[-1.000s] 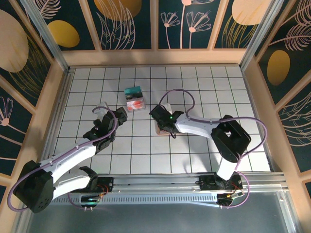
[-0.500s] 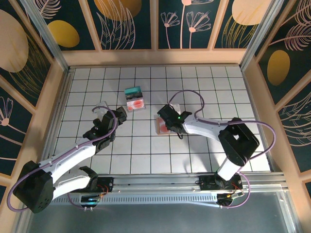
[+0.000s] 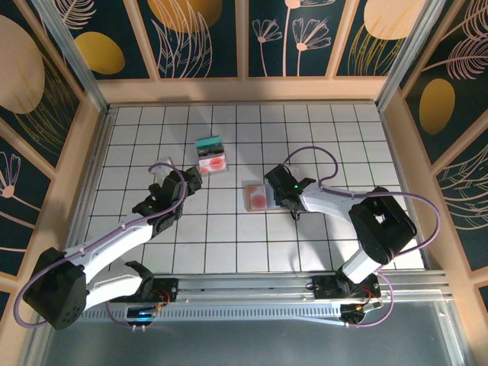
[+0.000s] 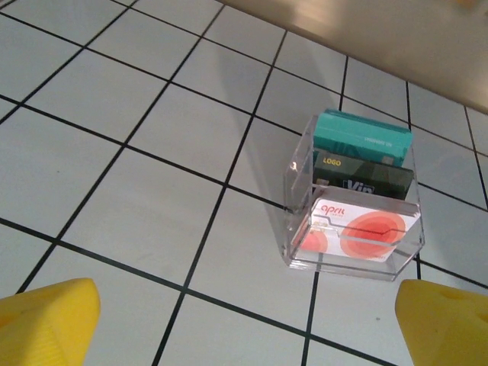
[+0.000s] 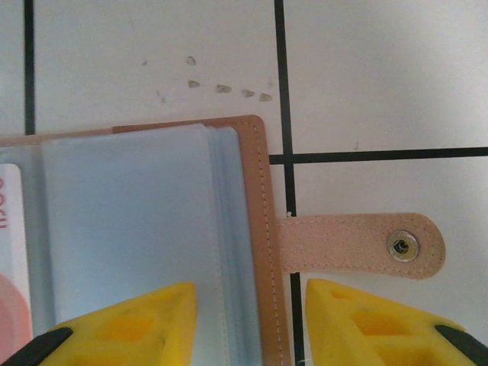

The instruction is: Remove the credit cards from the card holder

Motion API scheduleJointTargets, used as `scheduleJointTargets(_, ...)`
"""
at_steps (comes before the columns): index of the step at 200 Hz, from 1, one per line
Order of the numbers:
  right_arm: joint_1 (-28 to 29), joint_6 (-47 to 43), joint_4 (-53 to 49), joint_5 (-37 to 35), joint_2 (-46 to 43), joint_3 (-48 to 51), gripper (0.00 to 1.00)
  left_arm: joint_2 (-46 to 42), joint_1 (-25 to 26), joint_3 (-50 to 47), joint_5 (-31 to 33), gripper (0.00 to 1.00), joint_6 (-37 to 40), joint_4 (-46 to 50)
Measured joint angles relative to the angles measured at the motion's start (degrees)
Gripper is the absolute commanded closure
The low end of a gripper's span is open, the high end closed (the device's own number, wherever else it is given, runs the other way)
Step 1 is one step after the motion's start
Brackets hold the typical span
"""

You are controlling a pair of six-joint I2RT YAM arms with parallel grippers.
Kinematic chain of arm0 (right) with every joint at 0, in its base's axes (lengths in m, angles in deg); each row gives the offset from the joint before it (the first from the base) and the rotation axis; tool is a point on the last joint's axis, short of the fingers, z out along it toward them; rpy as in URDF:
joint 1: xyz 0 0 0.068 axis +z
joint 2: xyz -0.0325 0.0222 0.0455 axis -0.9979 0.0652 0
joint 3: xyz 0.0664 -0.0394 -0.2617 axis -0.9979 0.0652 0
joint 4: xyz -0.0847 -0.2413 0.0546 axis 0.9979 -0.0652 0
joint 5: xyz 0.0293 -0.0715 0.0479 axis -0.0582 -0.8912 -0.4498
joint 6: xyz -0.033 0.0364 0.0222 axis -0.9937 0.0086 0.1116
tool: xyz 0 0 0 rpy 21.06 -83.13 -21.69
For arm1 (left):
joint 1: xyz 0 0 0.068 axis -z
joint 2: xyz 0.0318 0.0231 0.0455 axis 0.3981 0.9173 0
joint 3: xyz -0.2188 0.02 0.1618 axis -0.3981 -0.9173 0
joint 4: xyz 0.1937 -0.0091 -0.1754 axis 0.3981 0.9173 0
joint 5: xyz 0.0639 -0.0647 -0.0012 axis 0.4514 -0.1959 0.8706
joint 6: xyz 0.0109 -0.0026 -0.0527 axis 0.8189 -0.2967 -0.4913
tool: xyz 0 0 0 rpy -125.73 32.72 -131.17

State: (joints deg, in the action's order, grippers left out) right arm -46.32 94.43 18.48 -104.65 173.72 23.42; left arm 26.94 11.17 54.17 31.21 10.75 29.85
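The card holder lies open on the white tiles, grey-blue inside with a tan border. A pink credit card with a red circle shows in its left sleeve, and its edge reaches into the right wrist view. The snap strap sticks out to the right. My right gripper hovers over the holder's right edge with its jaws partly apart, the border between them and nothing clamped. My left gripper stands wide open over bare tile, short of the clear box.
A small clear box with teal, dark and red-circle cards stands on the tiles, behind the card holder and to its left. Wooden walls ring the tiled floor. The rail with the arm bases runs along the near edge.
My right gripper has slid rightward off the middle of the card holder to its right edge, leaving the holder lying open and flat. The left arm has crept slightly forward.
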Motion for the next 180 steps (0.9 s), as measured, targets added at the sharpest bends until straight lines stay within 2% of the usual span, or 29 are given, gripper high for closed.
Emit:
scheduleJointTargets(68,-2.8,-0.2,2.8,3.9,1.6,0.5,0.61,12.7,10.3,6.6,0.3,0.01,2.6,-2.0)
scheduleJointTargets(99,-4.9,-0.7,2.9,6.3,-0.7,0.5,0.66,19.5,13.5,10.2,1.0,0.01,3.4,-2.4)
scheduleJointTargets(142,-6.4,-1.1,3.8,11.5,-8.2,0.5,0.68,26.0,16.0,13.5,1.0,0.01,3.3,-2.4)
scheduleJointTargets(180,-6.5,0.1,6.3,20.1,-8.7,0.4,0.71,29.0,16.0,13.6,-1.0,0.01,0.9,-2.8)
